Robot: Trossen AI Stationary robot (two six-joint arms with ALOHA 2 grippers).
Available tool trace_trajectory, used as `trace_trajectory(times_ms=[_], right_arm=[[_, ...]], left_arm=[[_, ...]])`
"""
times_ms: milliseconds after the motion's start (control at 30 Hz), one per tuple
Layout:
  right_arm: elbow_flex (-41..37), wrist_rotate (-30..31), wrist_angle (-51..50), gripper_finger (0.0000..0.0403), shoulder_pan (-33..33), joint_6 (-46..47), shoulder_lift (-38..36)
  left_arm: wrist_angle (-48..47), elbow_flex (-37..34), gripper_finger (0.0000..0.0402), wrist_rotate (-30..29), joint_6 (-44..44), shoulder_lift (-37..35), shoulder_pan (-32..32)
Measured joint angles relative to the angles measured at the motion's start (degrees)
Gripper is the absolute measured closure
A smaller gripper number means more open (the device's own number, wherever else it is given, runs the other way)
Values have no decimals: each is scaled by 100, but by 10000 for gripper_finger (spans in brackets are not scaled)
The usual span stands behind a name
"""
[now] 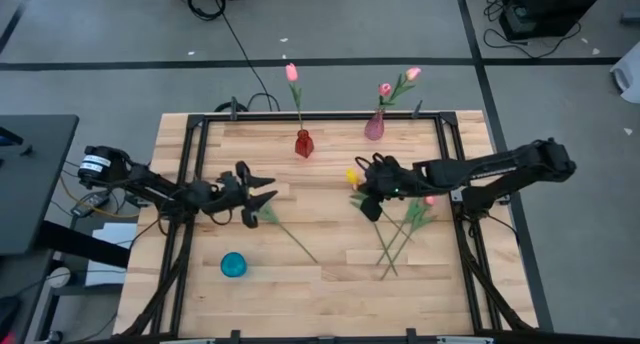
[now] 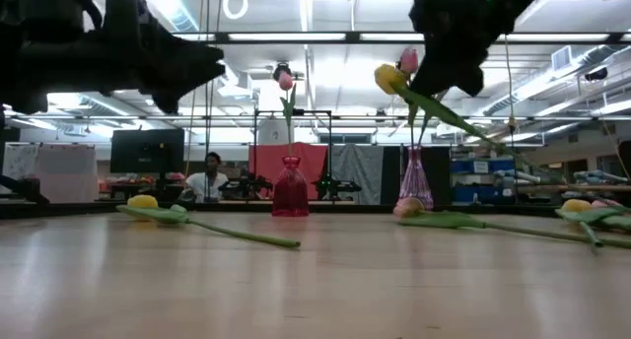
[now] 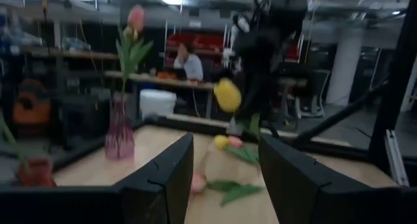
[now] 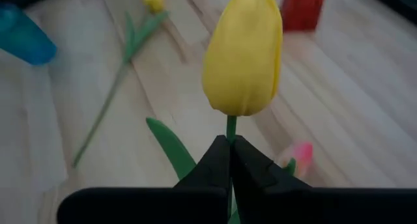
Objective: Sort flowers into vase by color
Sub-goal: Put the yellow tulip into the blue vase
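Note:
My right gripper is shut on a yellow flower and holds it above the table's middle. My left gripper hovers open at the left with nothing between its fingers. A red vase at the far edge holds one pink flower. Right of it, a pink vase holds two pink flowers. A second yellow flower lies flat on the wood by my left gripper. More flowers lie in a loose bunch under my right arm. My right gripper pinches the green stem just below the yellow head, between its two fingertips. The fingers slant down from the table's right side. The flower is lifted clear, its head beyond the fingertips and its stem trailing down at a slant.
A teal vase stands near the front left. A black frame runs along the table's far edge and sides. In the low view a person sits in the room beyond the table.

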Motion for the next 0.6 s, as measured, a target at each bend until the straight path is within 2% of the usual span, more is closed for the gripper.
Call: trace_trajectory(times_ms=[100, 267, 433, 500, 600], right_arm=[[0, -416, 1136, 388, -30, -556, 200], [2, -1654, 3714, 388, -8, -1401, 678], [2, -2194, 5586, 388, -21, -1778, 1165], [29, -2312, 5999, 388, -22, -1793, 1352], [294, -2446, 5984, 388, -25, -1796, 1668]], left_arm=[[-414, 38, 222, -3, -253, 1, -60], [-761, 69, 222, -268, -264, 4, -74], [-1063, 94, 227, -224, -138, -166, -72], [-1676, 211, 234, -162, -144, -386, -72], [-3277, 660, 243, -79, -181, -794, -72]])
